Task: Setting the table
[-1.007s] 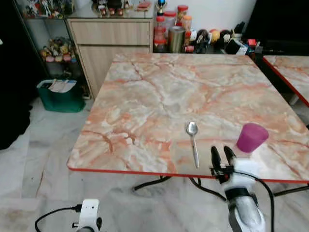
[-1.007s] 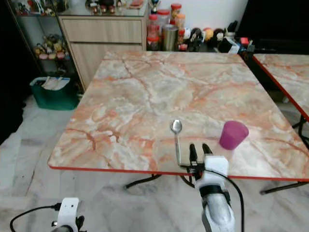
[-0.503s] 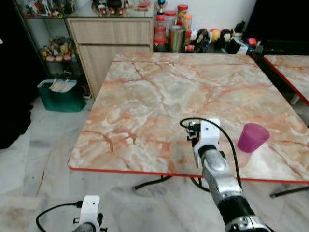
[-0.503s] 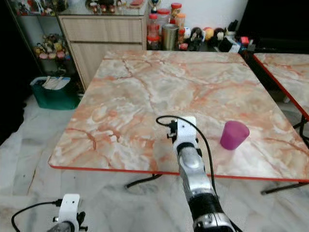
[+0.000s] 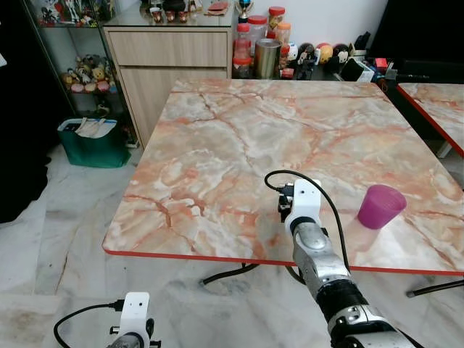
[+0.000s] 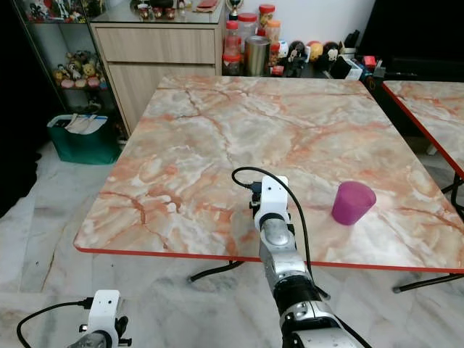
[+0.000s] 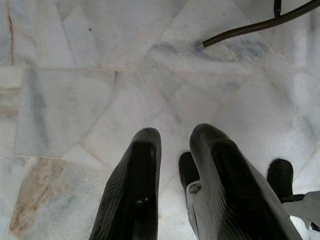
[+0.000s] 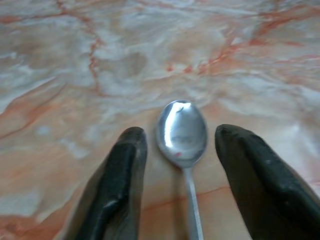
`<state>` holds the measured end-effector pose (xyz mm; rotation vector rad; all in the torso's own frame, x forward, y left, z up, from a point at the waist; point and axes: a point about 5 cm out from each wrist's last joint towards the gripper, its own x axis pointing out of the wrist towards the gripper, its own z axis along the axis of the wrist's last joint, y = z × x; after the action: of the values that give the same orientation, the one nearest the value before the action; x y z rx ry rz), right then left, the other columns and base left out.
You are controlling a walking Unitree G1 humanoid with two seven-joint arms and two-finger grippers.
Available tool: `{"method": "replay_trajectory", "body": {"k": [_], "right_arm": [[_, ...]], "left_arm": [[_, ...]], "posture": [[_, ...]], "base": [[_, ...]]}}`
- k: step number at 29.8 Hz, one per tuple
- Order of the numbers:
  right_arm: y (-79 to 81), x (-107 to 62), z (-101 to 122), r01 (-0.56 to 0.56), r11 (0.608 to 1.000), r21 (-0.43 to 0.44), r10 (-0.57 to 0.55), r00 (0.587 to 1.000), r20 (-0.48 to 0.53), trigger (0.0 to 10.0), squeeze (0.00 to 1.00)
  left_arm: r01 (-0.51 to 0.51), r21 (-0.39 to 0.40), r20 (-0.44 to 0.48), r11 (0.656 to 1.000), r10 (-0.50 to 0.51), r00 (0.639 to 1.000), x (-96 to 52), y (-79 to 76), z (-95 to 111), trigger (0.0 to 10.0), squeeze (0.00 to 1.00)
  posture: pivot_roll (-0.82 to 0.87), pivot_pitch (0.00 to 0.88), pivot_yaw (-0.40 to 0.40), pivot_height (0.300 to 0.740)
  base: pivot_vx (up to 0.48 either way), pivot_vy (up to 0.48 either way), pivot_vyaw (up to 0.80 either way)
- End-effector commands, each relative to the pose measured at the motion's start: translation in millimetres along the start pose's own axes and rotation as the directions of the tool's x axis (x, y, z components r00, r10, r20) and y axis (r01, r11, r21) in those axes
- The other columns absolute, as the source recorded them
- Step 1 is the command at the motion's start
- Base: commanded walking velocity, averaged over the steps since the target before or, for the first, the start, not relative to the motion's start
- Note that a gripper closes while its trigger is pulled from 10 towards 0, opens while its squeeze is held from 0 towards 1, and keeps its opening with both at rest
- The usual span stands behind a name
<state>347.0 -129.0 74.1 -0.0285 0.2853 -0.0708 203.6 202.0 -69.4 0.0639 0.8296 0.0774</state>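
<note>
A silver spoon (image 8: 181,131) lies on the marble-patterned table (image 5: 239,138), near its front edge. My right gripper (image 8: 181,137) hangs open just above it, one black finger on each side of the bowl and neither touching it. In the eye views my right arm (image 5: 313,243) reaches over the front edge, and its white wrist block (image 5: 303,199) covers the spoon. A purple cup (image 5: 381,205) stands upright to the right of the wrist. My left gripper (image 7: 175,137) hangs idle over the floor tiles, fingers close together.
A wooden cabinet (image 5: 170,61) and a row of jars and bottles (image 5: 264,51) stand behind the table. A green bin (image 5: 90,141) sits on the floor at the left. A second table (image 5: 435,101) is at the right. Black table legs (image 7: 250,27) cross the floor.
My right arm has swung from the front edge beside the cup up and left over the spoon, which it now hides in the eye views. The cup has stayed put.
</note>
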Motion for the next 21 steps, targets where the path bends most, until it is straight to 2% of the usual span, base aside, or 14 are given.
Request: {"method": "replay_trajectory", "body": {"k": [1, 8, 21], "right_arm": [[-2.4, 1.8, 3, 0.016, 1.000, 0.011, -0.016, 1.000, 0.007, 10.0, 0.00], [-5.4, 0.3, -5, 0.028, 0.999, 0.015, -0.028, 1.000, -0.013, 10.0, 0.00], [-0.8, 2.4, -12, 0.007, 1.000, -0.004, -0.007, 0.998, -0.060, 10.0, 0.00]], "left_arm": [[-0.005, -0.007, -0.026, 1.000, 0.005, 1.000, -0.6, 0.1, -5, 10.0, 0.00], [0.000, -0.003, -0.031, 1.000, 0.000, 1.000, -0.9, -1.0, -6, 10.0, 0.00], [0.002, -0.010, -0.038, 1.000, -0.003, 0.999, -1.5, -2.4, -9, 10.0, 0.00]], "posture": [[0.06, 0.000, -0.020, 0.740], [0.06, 0.000, -0.019, 0.740], [0.06, 0.000, -0.024, 0.740]], "base": [[0.000, 0.000, 0.00], [0.000, 0.000, 0.00], [0.000, 0.000, 0.00]]}}
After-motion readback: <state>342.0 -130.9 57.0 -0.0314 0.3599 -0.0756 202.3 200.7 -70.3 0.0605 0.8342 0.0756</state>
